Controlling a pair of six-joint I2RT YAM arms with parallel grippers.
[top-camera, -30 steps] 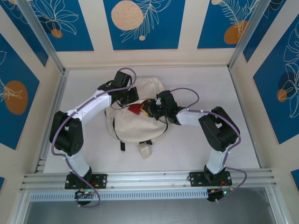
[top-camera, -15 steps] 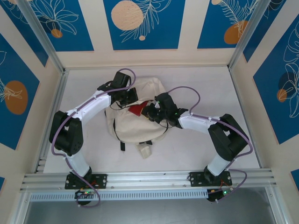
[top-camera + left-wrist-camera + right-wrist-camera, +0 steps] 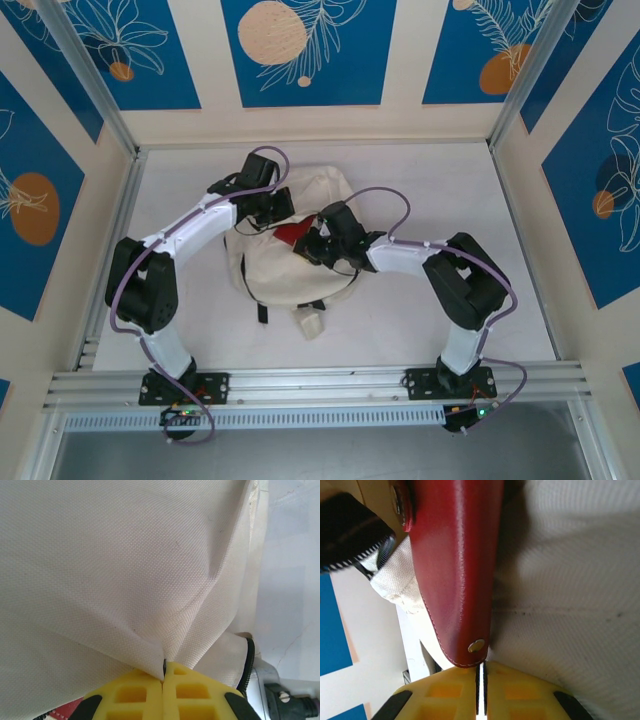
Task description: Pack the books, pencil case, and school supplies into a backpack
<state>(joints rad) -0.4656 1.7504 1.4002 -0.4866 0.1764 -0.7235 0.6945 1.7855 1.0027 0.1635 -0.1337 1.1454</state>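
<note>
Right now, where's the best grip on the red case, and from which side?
Take the red case by its rounded stitched end beside the metal stud, coming end-on: that end is flat and exposed, while backpack fabric flanks its long side.

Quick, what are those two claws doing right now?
Left gripper: shut, pinching a fold of the cream-white fabric backpack.
Right gripper: shut, at the corner of the dark red leather case; whether it grips it cannot be told.

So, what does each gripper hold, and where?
Left gripper pinches a fold of the backpack fabric; right gripper seems to pinch the red case's end.
</note>
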